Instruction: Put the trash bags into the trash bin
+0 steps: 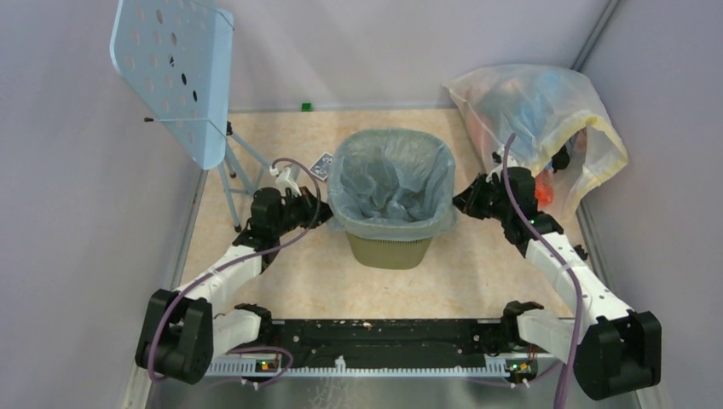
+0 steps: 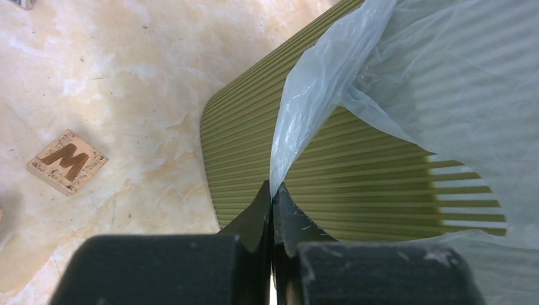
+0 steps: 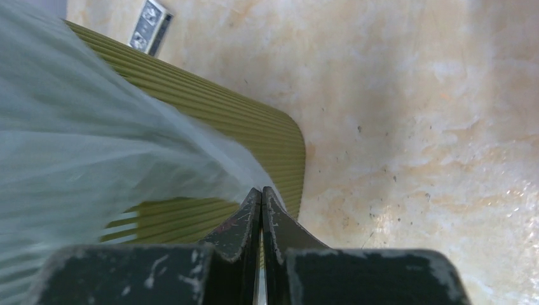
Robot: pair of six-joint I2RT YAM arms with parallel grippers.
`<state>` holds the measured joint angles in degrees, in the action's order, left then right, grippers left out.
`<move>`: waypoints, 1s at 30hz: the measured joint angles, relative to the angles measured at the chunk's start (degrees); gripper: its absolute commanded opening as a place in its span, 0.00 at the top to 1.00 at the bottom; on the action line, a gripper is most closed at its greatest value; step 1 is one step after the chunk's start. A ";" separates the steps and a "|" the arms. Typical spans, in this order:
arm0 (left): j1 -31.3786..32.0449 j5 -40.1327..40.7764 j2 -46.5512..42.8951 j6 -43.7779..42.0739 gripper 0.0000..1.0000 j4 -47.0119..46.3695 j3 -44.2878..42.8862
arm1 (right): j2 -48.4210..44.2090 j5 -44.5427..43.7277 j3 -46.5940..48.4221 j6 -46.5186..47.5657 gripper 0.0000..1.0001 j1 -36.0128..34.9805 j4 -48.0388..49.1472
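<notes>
The olive-green trash bin (image 1: 388,249) stands upright in the middle of the floor. A pale blue-grey trash bag (image 1: 392,181) lines it, with its mouth spread over the rim. My left gripper (image 1: 321,211) is at the bin's left side. In the left wrist view it (image 2: 273,190) is shut on a pulled-down edge of the bag (image 2: 407,82) against the bin's ribbed wall (image 2: 248,140). My right gripper (image 1: 461,203) is at the bin's right side. In the right wrist view it (image 3: 262,190) is shut on the bag's edge (image 3: 95,146) beside the bin wall (image 3: 254,127).
A big clear-yellowish sack (image 1: 537,115) of coloured items sits at the back right, close behind my right arm. A pale blue perforated panel on a stand (image 1: 175,72) is at the back left. A wooden tile marked M (image 2: 67,161) and a small grey box (image 3: 150,27) lie on the floor.
</notes>
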<state>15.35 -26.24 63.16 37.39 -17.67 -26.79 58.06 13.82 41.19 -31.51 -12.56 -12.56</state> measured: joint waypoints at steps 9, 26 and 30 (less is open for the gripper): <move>0.00 -2.71 5.53 0.85 0.99 -5.84 2.21 | 4.83 1.97 -6.25 -2.86 1.00 0.09 6.47; 0.00 8.13 -10.19 -1.75 0.20 6.80 2.38 | -5.95 -12.74 2.93 3.87 0.47 0.37 -8.57; 0.00 10.27 -14.67 -2.84 0.20 12.39 2.19 | -9.97 -15.08 11.54 8.00 0.96 0.37 -14.01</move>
<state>15.35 -15.97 48.49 34.54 -5.28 -24.60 48.10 -1.26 52.73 -23.51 -12.19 -26.57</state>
